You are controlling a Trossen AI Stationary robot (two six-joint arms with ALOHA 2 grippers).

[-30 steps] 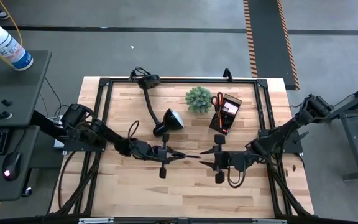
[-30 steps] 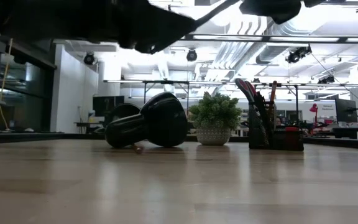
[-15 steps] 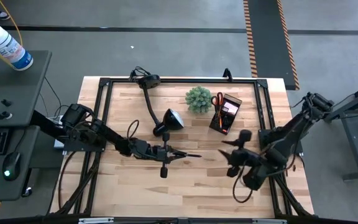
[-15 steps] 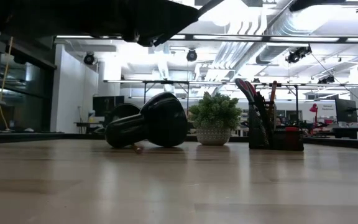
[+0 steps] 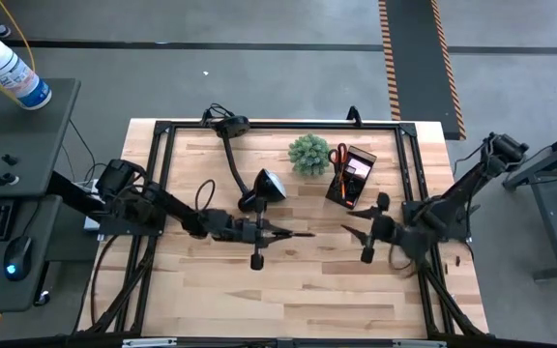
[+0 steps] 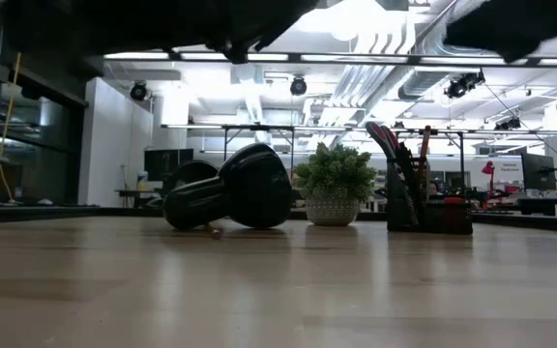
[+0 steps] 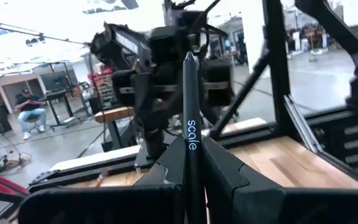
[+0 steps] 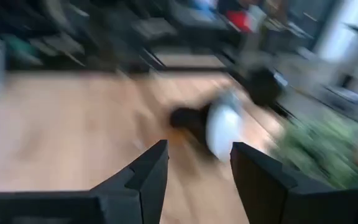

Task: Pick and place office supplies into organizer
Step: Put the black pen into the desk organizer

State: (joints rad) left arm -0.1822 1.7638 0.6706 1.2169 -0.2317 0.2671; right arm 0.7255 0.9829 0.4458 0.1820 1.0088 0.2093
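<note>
My left gripper (image 5: 267,233) is shut on a dark pen (image 5: 291,233) above the middle of the table; the pen, lettered "scale", shows in the left wrist view (image 7: 188,106). My right gripper (image 5: 349,230) is open and empty to the right of the pen's free end, apart from it; its fingers also show in the right wrist view (image 8: 194,168). The black organizer (image 5: 353,178) stands at the far right and holds red-handled scissors (image 5: 339,155) and orange pencils. It also shows in the low view (image 6: 431,211). My left gripper pinches the pen's shaft (image 7: 189,169) between its two fingers. The fingers come level from the table's left and lie along the pen. The pen's free end (image 7: 189,62) sticks out past the fingertips toward the table's right. The pen is level and lifted clear of the table.
A black desk lamp (image 5: 259,188) lies left of the organizer, its round head (image 6: 245,188) on the table. A small green plant (image 5: 309,155) stands between lamp and organizer. A black frame (image 5: 162,130) runs around the table. Bare wood lies toward the near edge.
My right gripper, which met the pen's free end a second ago, has drawn away from it toward the table's right edge and swung about. The pen has stayed level in my left gripper, which has shifted slightly toward the far edge.
</note>
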